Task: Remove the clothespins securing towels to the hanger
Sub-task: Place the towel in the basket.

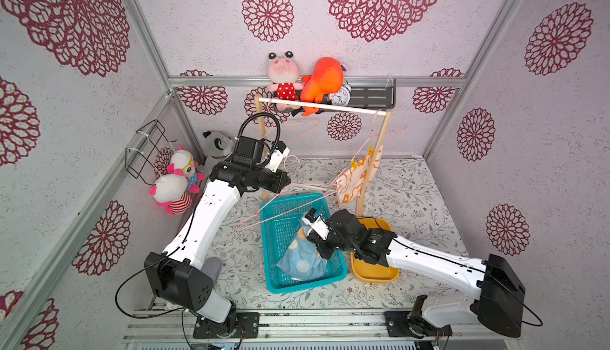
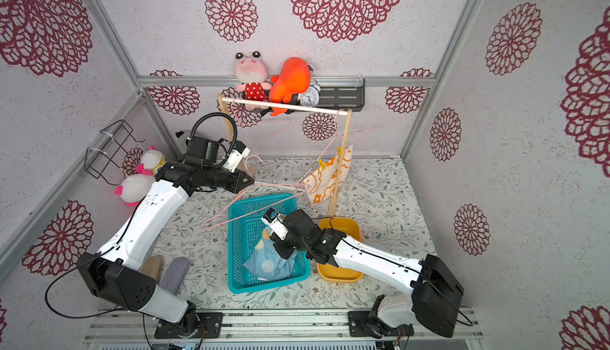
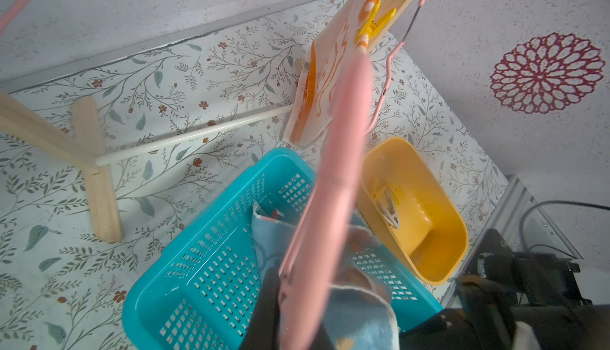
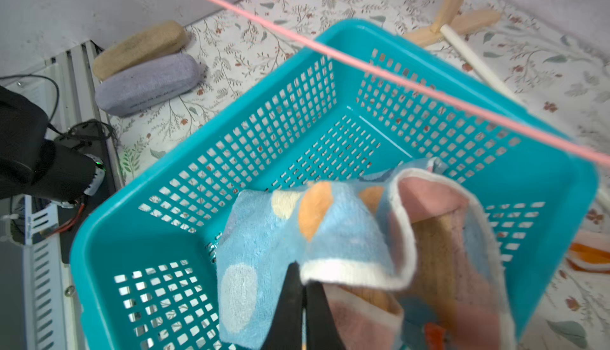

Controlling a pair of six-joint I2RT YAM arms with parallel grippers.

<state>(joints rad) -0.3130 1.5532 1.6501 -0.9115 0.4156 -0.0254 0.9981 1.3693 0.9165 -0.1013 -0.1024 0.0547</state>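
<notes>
Over the teal basket (image 4: 99,242), the right hand (image 4: 303,285) clenches a blue towel (image 4: 330,226), apparently to drop it in, while the left hand (image 3: 284,285) grasps the pink hanger (image 3: 343,127) steady; at one o'clock yellow clothespins (image 1: 355,166) pin the white towel (image 1: 355,181).

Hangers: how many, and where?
3. A bare hanger hangs at the rod's left end; a second hanger at its right end carries the white towel; the third hanger is in the left gripper, above the basket. None looks hidden.
</notes>
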